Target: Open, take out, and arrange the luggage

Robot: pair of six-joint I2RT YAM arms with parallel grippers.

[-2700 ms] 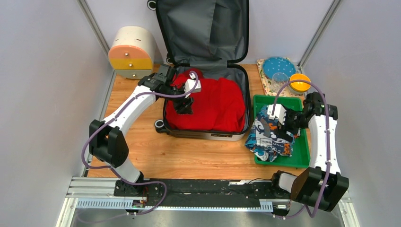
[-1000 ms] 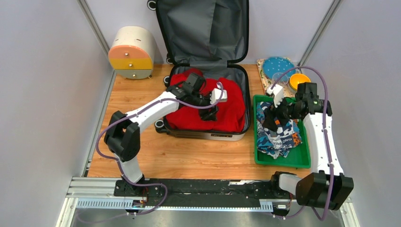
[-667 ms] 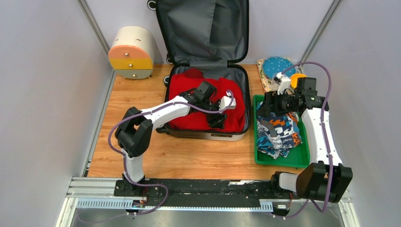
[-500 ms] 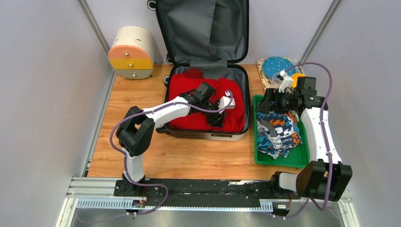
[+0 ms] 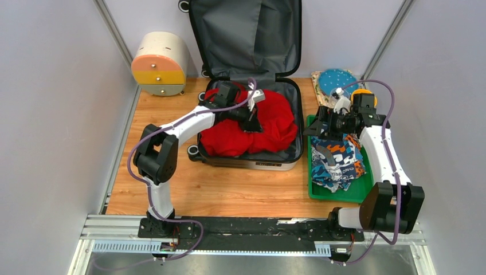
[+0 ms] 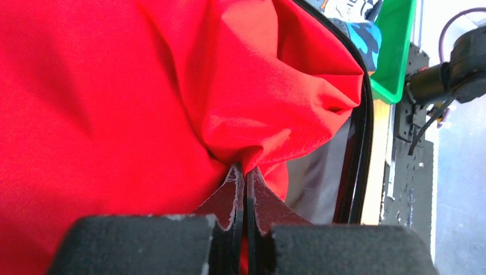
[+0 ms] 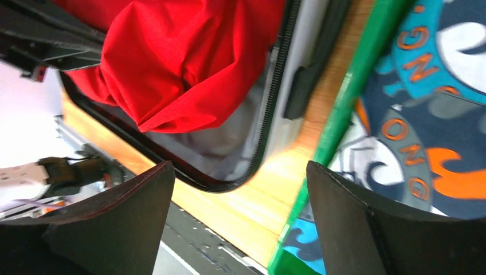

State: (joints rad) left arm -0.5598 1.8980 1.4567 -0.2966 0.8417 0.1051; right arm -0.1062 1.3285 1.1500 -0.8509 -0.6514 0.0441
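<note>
The open suitcase (image 5: 246, 34) lies at the back of my surface (image 5: 166, 172), a red garment (image 5: 275, 123) bunched inside. My left fingers (image 6: 222, 205) pinch a fold of it, apparently to lift it out. Right of the suitcase, my right fingers (image 7: 114, 223) hang spread, empty, over the edge of the green tray (image 5: 367, 192) holding a patterned garment (image 5: 338, 163).
</note>
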